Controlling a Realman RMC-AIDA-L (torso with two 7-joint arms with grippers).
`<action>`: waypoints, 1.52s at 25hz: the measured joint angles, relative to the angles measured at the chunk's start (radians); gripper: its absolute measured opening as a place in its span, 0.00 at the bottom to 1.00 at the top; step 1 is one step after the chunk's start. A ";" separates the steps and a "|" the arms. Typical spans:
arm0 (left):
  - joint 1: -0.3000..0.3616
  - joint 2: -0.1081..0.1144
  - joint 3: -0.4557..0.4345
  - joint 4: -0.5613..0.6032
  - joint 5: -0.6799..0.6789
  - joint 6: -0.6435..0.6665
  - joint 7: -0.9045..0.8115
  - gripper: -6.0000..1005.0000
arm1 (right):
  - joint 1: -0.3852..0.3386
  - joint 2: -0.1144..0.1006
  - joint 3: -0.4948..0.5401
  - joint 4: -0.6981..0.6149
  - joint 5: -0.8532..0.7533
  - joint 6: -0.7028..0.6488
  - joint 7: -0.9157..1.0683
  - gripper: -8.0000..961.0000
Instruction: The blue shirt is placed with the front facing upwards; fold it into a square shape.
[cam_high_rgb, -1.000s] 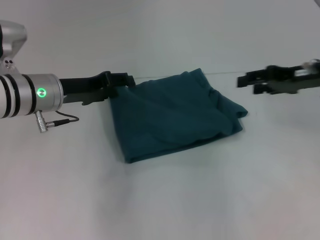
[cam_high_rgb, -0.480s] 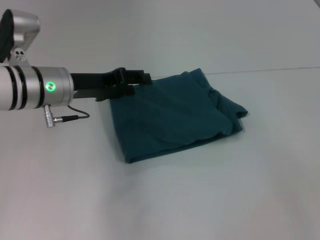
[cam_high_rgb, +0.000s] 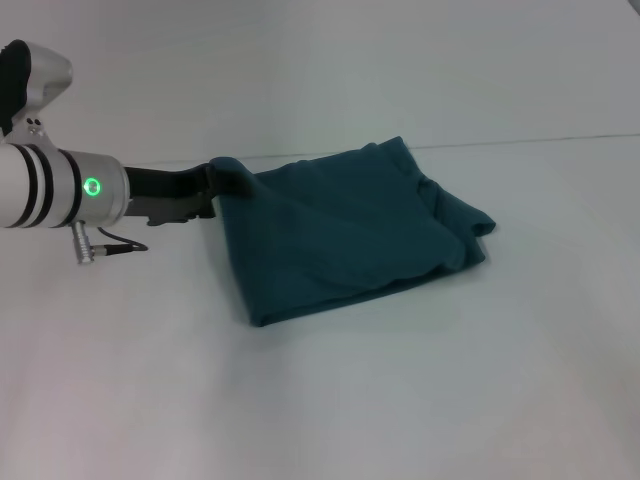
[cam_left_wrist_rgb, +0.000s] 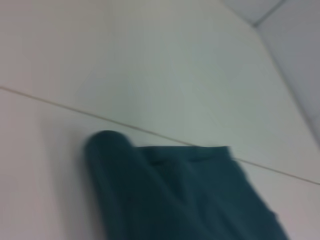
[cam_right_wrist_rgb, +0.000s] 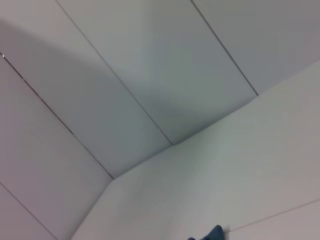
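Observation:
The blue shirt lies folded into a rough rectangle on the white table, with no print showing. My left gripper is at the shirt's far left corner, and the fingertips are above that corner. The gripper is partly open. In the left wrist view the shirt shows with a rounded corner. My right gripper is out of the head view. The right wrist view shows only a sliver of the blue shirt at its lower edge.
The white table spreads out on all sides of the shirt. A seam line runs across the table behind the shirt. The right wrist view shows mostly pale wall panels.
The right gripper has left the head view. The left gripper moved down a little at the shirt's far left corner.

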 joint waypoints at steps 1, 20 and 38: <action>-0.003 0.003 0.000 -0.001 0.021 -0.002 -0.012 0.65 | 0.002 0.000 0.004 0.007 0.000 0.001 -0.005 0.95; -0.039 0.026 -0.026 -0.122 0.080 -0.015 -0.050 0.87 | 0.045 -0.003 0.006 0.071 0.003 0.039 -0.034 0.95; -0.050 0.021 -0.018 -0.203 0.081 -0.076 -0.038 0.87 | 0.104 0.000 -0.021 0.143 -0.006 0.060 -0.033 0.95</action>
